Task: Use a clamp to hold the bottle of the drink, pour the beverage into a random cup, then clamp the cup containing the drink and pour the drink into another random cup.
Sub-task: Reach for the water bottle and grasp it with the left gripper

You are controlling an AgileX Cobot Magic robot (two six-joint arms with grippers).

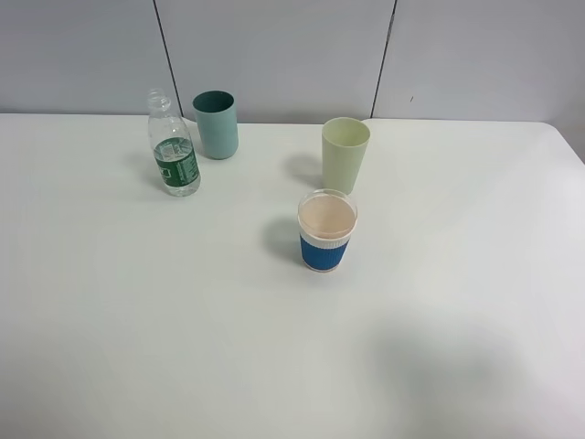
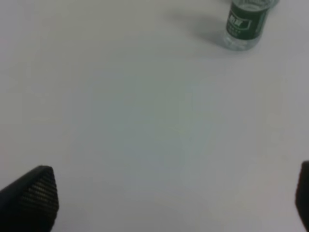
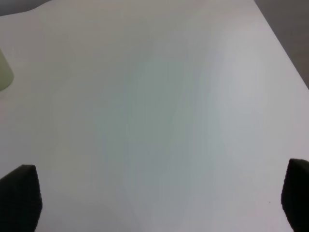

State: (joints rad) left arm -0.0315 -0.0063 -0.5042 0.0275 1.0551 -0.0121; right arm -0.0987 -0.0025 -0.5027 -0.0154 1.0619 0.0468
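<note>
The left gripper has its jaws wide open, with nothing between them. The right gripper is wide open and empty too.

The drink bottle stands upright on the white table. It is well ahead of the left jaws and off to one side, not in line with the gap. A teal cup stands just beside it. A pale green cup and a cup with a blue band stand near each other, well apart from the bottle. Only the edge of the pale green cup shows ahead of the right jaws, far off to one side.

The bottle looks like thin, clear plastic, so it is probably light and smooth, and it may squash if pinched hard. I cannot tell how full it is, or if a cap is on. The best place to hold it seems to be the green label band around the middle (the neck is thin and slopes, so the jaws could slip there). A gentle, level squeeze should keep it from tipping.
</note>
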